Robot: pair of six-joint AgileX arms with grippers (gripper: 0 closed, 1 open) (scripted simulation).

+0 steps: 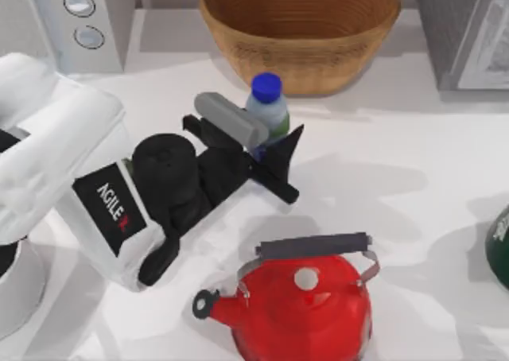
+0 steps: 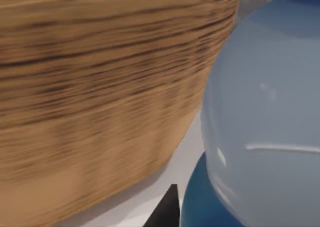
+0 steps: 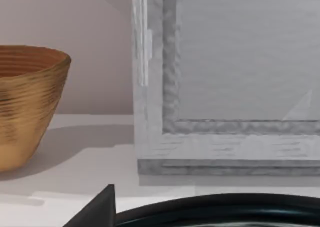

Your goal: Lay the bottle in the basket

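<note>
The bottle [image 1: 267, 98], clear with a blue cap, stands upright just in front of the wicker basket [image 1: 301, 23] at the back middle of the table. My left gripper [image 1: 266, 134] is shut on the bottle's body from the near-left side. In the left wrist view the bottle [image 2: 265, 122] sits close by, beside the basket's outer wall [image 2: 100, 97], with one black fingertip [image 2: 167, 212] at its edge. The right wrist view shows the basket [image 3: 27, 102] far off.
A red kettle [image 1: 306, 305] stands at the front middle. A grey appliance with two knobs [image 1: 83, 19] is at the back left, and a grey box [image 1: 469, 27] at the back right. A dark green object [image 1: 501, 246] pokes in at the right edge.
</note>
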